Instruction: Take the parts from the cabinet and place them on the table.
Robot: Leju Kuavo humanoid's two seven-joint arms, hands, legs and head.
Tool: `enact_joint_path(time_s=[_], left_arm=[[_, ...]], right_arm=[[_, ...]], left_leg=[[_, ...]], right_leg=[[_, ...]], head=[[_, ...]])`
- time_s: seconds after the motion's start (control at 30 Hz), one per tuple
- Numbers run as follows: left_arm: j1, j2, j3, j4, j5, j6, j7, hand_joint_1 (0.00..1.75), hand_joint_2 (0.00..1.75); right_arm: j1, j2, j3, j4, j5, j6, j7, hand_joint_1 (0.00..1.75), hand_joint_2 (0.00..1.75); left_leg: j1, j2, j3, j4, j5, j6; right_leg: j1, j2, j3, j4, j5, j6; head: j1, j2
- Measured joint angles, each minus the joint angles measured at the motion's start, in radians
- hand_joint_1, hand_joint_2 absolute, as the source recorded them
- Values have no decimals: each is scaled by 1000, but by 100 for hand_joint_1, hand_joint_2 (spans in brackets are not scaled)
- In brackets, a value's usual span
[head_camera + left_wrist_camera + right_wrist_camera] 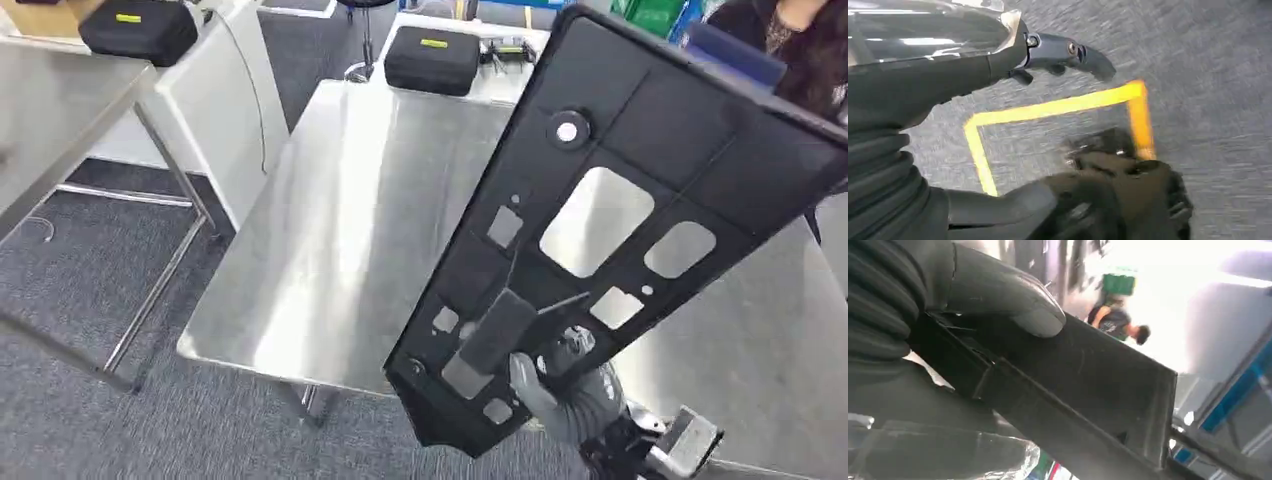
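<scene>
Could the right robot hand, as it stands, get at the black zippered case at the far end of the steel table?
Probably not: the right robot hand grips a large black plastic panel, and the black zippered case sits at the far end of the steel table.

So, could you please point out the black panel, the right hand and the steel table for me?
black panel [690, 110]: head view, solid upper area.
right hand [560, 385]: head view, grey fingers gripping the panel's lower end.
steel table [340, 230]: head view, bare top.
</scene>
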Motion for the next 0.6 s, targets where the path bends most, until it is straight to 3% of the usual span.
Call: enact_joint_path(time_s=[0.03, 0.07, 0.1, 0.17, 0.2, 0.23, 0.27, 0.3, 0.33, 0.37, 0.4, 0.43, 0.47, 0.5, 0.53, 0.6], left_arm=[[0, 1, 0, 0, 0, 10, 0, 0, 175], [0, 5, 0, 0, 0, 19, 0, 0, 175], [2, 8, 0, 0, 0, 24, 0, 0, 175], [4, 13, 0, 0, -3, 30, 2, 0, 175], [4, 17, 0, 0, -5, 30, 3, 0, 175], [4, 18, 0, 0, -6, 30, 4, 0, 175], [5, 18, 0, 0, -6, 30, 7, 0, 175], [18, 13, 0, 3, -6, 29, 8, 0, 175], [13, 12, 0, 6, -7, 29, 10, 0, 175], [7, 14, 0, 6, -8, 30, 14, 0, 175], [2, 16, 0, 5, -13, 30, 11, 0, 175], [2, 17, 0, 5, -10, 32, 10, 0, 175], [-3, 21, 0, 4, -11, 35, 10, 0, 175], [1, 22, 0, 3, -11, 36, 10, 0, 175], [0, 24, 0, 3, -13, 37, 10, 0, 175], [-3, 23, 0, 3, -23, 38, 11, 0, 175]], right_arm=[[-6, 2, 7, 5, 34, -17, 6, 175, 175], [-15, 2, 17, 12, 81, -33, 13, 175, 175], [-28, 2, 31, 22, 132, -50, 21, 175, 175], [-52, 2, 62, 50, 192, -75, 34, 175, 175], [-61, 2, 79, 63, 206, -80, 37, 175, 175], [-66, 2, 92, 71, 213, -82, 39, 175, 175], [-69, 2, 104, 81, 216, -84, 39, 175, 175], [-74, 2, 109, 87, 217, -85, 39, 175, 175], [-77, 2, 116, 99, 218, -89, 40, 175, 175], [-90, 2, 118, 100, 221, -92, 42, 175, 175], [-97, 0, 128, 106, 248, -93, 50, 175, 175], [-111, 0, 142, 110, 276, -97, 58, 175, 175], [-136, 1, 160, 119, 314, -104, 75, 175, 175], [-160, 0, 176, 133, 358, -110, 91, 175, 175], [-206, 1, 212, 161, 418, -123, 112, 175, 175], [-301, 5, 290, 230, 501, -144, 145, 175, 175]], left_leg=[[8, -4, -41, 53, 6, -11], [19, -4, -82, 91, -12, -22], [33, -3, -124, 113, -65, -40], [61, 0, -175, 100, -167, -76], [77, 4, -187, 65, -183, -102], [94, 10, -188, 15, -156, -122], [112, 21, -187, -44, -69, -144], [128, 35, -194, -84, 65, -161], [120, 66, -219, -67, 123, -145], [116, 46, -222, -34, 114, -119], [111, 47, -240, -22, 104, -104], [105, 42, -248, -17, 99, -95], [105, 38, -237, -24, 90, -81], [105, 37, -227, -28, 84, -72], [103, 38, -213, -39, 79, -65], [98, 38, -191, -60, 73, -57]], right_leg=[[-8, 0, 24, -19, -1, 0], [-19, 1, 47, -35, -6, -2], [-31, 5, 74, -52, -15, 9], [-59, 15, 119, -69, -42, 33], [-76, 20, 143, -70, -62, 47], [-92, 22, 168, -67, -86, 64], [-102, 21, 184, -61, -116, 81], [-83, 16, 190, -51, -143, 95], [-94, 17, 206, -18, -175, 108], [-82, 14, 191, -24, -189, 121], [-90, 13, 194, -31, -189, 129], [-91, 13, 197, -45, -185, 135], [-101, 7, 216, -63, -189, 139], [-103, 1, 210, -35, -197, 133], [-97, -1, 149, 70, -226, 120], [-80, -2, -20, 313, -281, 102]], head=[[-2, 0], [-2, 0], [-1, 0], [-2, 0], [-3, 0], [-3, 0], [-3, 0], [-8, 0], [-28, 0], [-13, 0], [9, 0], [9, 0], [13, 0], [20, 0], [22, 0], [24, 0]])
